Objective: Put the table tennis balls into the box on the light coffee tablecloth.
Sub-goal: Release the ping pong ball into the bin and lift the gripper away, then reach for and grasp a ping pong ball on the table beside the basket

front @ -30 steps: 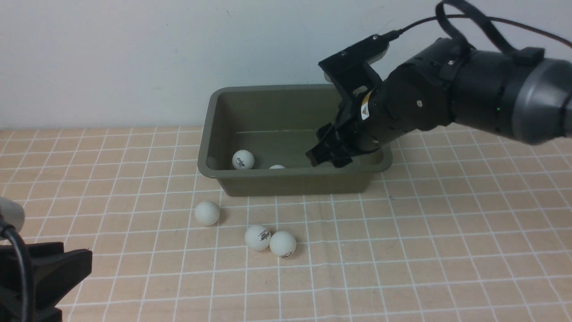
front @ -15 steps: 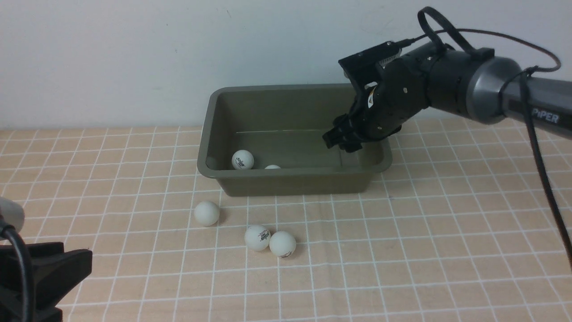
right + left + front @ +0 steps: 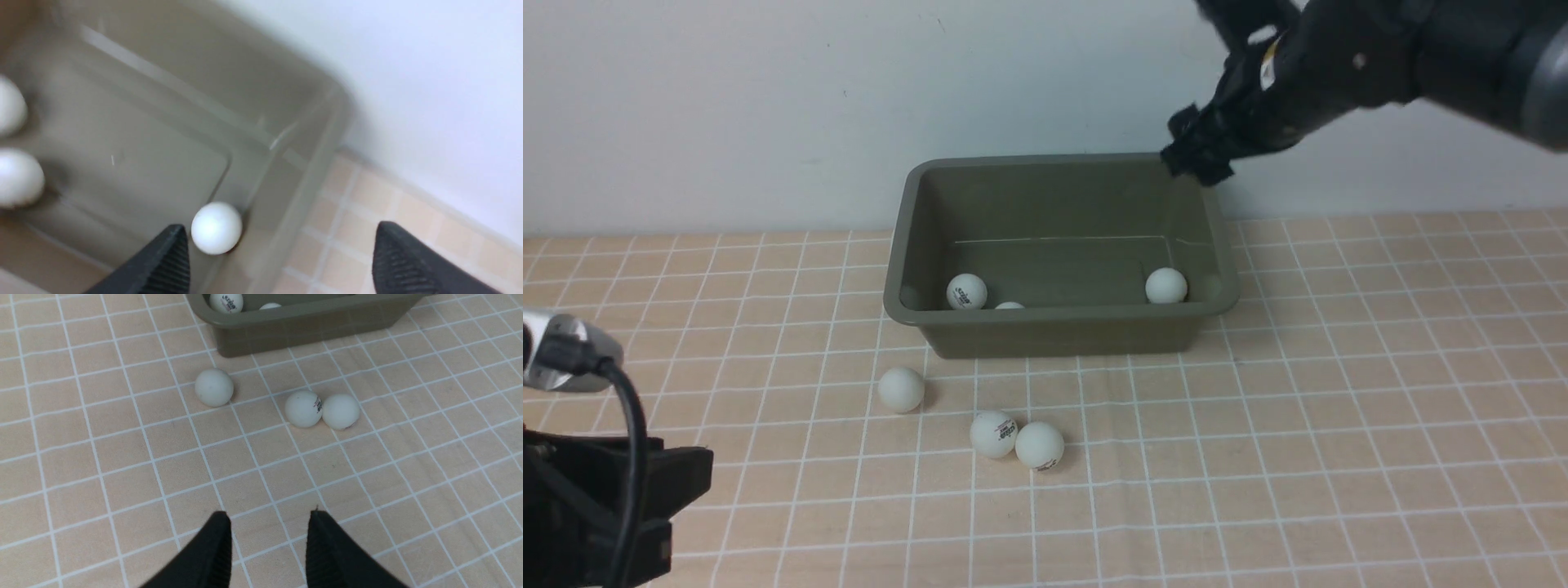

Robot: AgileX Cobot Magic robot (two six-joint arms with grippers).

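Note:
The olive-grey box (image 3: 1062, 331) stands on the light coffee tablecloth (image 3: 1339, 408). Three table tennis balls lie inside it: two at the left end (image 3: 967, 291) (image 3: 1009, 305) and one at the right end (image 3: 1166, 286), also seen as a ball (image 3: 216, 228) in the box's corner. Three more balls rest on the cloth in front of the box (image 3: 901, 389) (image 3: 994, 434) (image 3: 1039, 445). My right gripper (image 3: 281, 228) hangs open and empty above the box's far right corner (image 3: 1196, 159). My left gripper (image 3: 269, 522) is open and empty over the cloth, short of the front balls (image 3: 302, 409).
A white wall rises just behind the box. My left arm's body and cable (image 3: 605, 490) fill the near left corner of the front view.
My right gripper has opened wide and risen out of the box toward its far right corner. A ball now lies at the box's right end. The left arm has shifted slightly.

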